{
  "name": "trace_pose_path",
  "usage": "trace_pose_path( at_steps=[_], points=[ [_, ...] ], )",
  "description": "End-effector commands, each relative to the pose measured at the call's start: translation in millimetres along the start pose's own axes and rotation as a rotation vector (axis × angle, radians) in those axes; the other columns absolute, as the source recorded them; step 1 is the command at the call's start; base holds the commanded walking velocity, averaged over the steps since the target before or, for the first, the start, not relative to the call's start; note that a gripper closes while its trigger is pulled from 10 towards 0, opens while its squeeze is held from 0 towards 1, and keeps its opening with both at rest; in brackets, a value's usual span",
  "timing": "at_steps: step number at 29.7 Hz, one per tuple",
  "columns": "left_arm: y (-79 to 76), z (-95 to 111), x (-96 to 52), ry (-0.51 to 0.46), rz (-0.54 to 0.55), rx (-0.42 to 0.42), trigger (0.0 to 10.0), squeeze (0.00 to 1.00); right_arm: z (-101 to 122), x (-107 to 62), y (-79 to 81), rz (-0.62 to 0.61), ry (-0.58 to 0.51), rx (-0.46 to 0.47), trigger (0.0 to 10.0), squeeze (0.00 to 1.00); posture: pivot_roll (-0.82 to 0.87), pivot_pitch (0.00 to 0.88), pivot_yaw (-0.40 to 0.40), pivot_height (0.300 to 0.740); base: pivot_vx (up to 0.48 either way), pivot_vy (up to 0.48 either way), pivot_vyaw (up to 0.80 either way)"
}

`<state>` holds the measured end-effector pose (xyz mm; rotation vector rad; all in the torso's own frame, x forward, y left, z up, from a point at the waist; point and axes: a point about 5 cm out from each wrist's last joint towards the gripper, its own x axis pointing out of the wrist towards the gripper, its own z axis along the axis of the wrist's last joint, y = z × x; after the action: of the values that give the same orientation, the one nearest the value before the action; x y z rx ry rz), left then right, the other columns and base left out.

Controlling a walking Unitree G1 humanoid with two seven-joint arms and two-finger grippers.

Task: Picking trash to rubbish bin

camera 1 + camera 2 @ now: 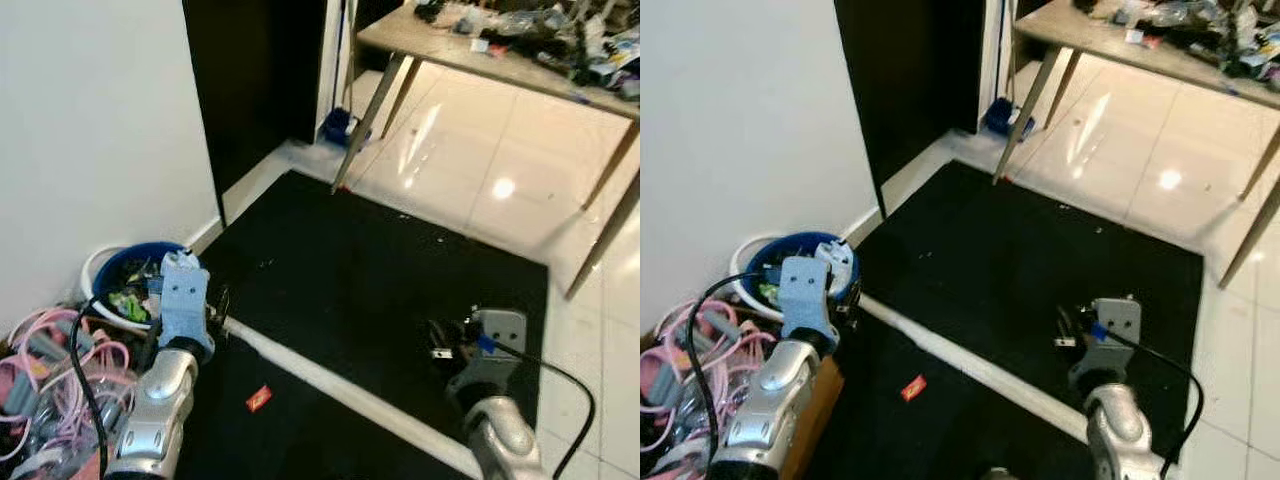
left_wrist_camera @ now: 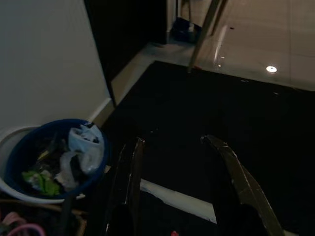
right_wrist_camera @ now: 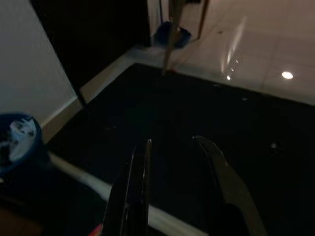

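While I stand at the near edge of the black mat (image 1: pixel 400 270), it runs from my feet out to the far tiled floor (image 1: pixel 480 150), with a pale strip (image 1: pixel 330 385) crossing it diagonally from farther out on the left toward near right. Far right stands a cluttered table (image 1: pixel 470 50) on slanted legs. On my left, against the white wall (image 1: pixel 90 130), sits the rubbish bin (image 2: pixel 29 147), a blue tub lined in white, already holding a crumpled white bag and green scraps. Near it, further left, is a heap of pink cables (image 1: pixel 60 370).

My left gripper (image 2: pixel 182 167) is held up beside the bin, fingers parted, nothing between them. My right gripper (image 3: pixel 177 172) hovers over the mat on the right, fingers also spread and empty.

Smallest item, and the one that counts: a red scrap of trash (image 1: pixel 258 398) lying flat on the mat, on the near side of the pale strip. It lies below and slightly right of my left gripper, and well left of my right gripper. Left arm is clearly nearer, I judge, and the bin is on that same side. Scrap's long axis looks tilted, running roughly near-left to far-right, though it is too small to be sure. Next move likely needs the left gripper dropped down and back toward me.
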<state>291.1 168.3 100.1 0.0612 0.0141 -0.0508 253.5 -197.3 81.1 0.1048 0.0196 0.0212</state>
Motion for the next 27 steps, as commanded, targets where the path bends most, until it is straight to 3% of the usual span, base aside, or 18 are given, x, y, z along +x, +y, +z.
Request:
trace_pose_path(
  at_steps=[1,20,27],
  points=[
    [-1.9,-5.3,-5.7,0.024,-0.009,0.006,10.0,0.00,-8.1,-3.5,-3.5,-0.020,0.032,0.017,10.0,0.00,-0.02,0.157,0.003,0.740,0.000,0.000,-0.51],
    [3.8,-4.8,-8.5,0.024,-0.024,-0.009,10.0,0.00,-3.4,-2.1,5.7,0.000,0.021,0.022,10.0,0.00,-0.03,0.168,0.001,0.740,0.000,0.000,-0.51],
    [2.0,-1.8,-6.6,0.014,-0.020,-0.017,10.0,0.00,-6.6,-2.8,0.1,-0.016,0.030,0.029,10.0,0.00,-0.01,0.161,0.000,0.740,0.000,0.000,-0.51]
  ],
)
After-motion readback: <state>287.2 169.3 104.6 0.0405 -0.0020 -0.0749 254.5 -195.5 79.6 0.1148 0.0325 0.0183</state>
